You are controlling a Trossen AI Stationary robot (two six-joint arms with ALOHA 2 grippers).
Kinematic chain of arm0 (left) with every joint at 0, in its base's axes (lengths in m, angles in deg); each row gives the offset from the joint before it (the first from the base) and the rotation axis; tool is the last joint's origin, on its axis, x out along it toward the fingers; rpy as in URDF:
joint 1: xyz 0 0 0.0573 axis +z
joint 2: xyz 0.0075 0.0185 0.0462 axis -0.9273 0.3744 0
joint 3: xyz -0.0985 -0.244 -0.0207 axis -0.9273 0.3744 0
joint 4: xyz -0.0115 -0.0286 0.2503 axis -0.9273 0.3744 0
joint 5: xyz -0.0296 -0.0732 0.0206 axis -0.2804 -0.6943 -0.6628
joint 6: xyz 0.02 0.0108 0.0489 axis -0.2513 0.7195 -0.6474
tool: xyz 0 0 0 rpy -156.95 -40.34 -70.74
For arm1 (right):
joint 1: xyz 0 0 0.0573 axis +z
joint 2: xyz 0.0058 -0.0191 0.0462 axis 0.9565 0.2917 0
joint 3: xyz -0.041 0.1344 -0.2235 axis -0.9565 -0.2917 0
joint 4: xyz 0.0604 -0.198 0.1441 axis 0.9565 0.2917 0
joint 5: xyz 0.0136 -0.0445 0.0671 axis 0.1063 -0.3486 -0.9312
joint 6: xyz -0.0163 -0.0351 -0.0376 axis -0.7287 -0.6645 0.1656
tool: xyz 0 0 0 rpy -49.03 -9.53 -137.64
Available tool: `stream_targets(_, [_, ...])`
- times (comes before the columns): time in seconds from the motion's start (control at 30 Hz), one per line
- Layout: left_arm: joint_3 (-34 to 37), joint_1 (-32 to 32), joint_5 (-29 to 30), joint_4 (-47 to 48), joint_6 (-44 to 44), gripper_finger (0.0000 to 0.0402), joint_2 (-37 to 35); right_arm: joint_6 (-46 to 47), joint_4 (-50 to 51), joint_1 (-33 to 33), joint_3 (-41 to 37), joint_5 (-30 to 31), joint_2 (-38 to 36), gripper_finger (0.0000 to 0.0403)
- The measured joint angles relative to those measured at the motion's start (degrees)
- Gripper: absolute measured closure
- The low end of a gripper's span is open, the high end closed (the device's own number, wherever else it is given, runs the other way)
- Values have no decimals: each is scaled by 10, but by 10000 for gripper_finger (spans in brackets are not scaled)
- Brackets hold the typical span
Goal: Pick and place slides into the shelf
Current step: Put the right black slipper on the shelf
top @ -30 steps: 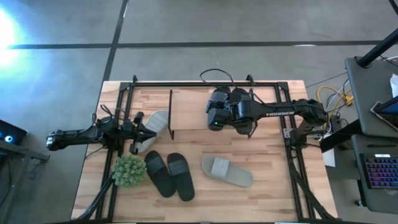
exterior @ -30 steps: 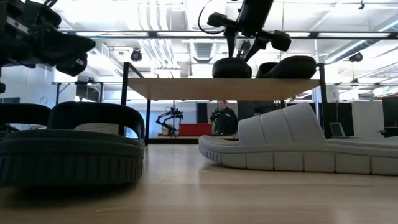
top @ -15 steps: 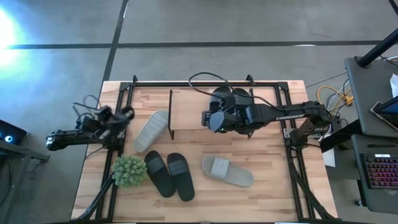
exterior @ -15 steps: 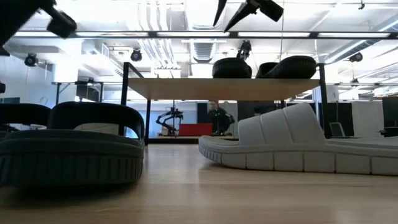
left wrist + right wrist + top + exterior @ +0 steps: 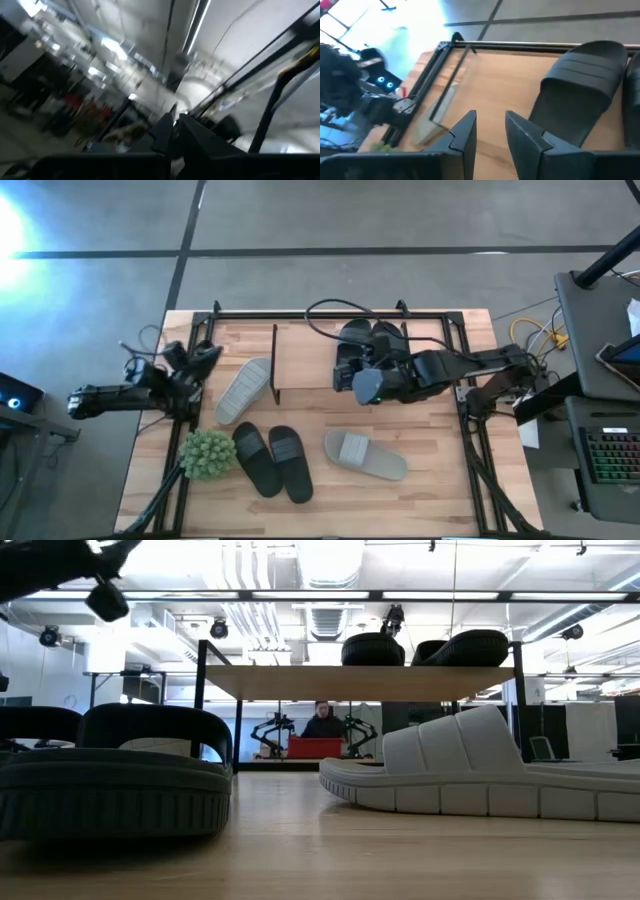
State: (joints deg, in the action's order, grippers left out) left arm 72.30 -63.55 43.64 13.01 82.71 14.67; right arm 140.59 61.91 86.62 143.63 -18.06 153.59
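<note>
The shelf [image 5: 305, 360] stands at the table's far middle, and two black slides [image 5: 352, 340] [image 5: 386, 338] rest sole-down on its wood top. A grey slide [image 5: 243, 391] lies on the table at the shelf's left end. Another grey slide [image 5: 365, 455] and two black slides [image 5: 258, 460] [image 5: 290, 463] lie on the near part of the table. My right gripper [image 5: 490, 132] hovers open over the shelf top, just near of the black slide [image 5: 585, 85], with nothing between its fingers. My left gripper [image 5: 175, 131] is shut, raised at the table's left edge [image 5: 195, 360] and tipped upward.
A small green plant [image 5: 207, 453] stands near the table's left front. A black rod frame [image 5: 465, 395] runs around the table. A person sits at a red screen [image 5: 315, 747] in the room behind. Bare wood lies between the shelf and the near slides.
My right gripper has risen off the black slides on the shelf top. My left gripper has pulled away from the grey slide toward the left edge, gone up and tipped upward. No slide has moved.
</note>
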Motion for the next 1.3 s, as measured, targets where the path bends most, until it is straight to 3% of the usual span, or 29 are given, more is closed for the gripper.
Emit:
stream_targets(0.17, [-113,0,-61,151,-81,384,115,9,86,30,66,24,0,308])
stream_targets(0.33, [-258,0,-85,342,-174,384,250,52,235,64,129,48,0,308])
stream_targets(0.4, [-296,3,-90,359,-194,384,323,99,289,75,144,48,0,307])
stream_targets(0.63, [-400,37,-105,363,-217,384,512,107,284,97,135,46,-9,309])
stream_targets(0.8, [-480,95,-193,369,-219,394,625,103,284,107,125,42,-6,310])
stream_targets(1.07, [-608,114,-209,472,-305,401,750,102,284,127,120,42,-7,312])
stream_targets(1.3, [-664,115,-207,538,-334,401,824,102,284,133,120,44,-7,314])
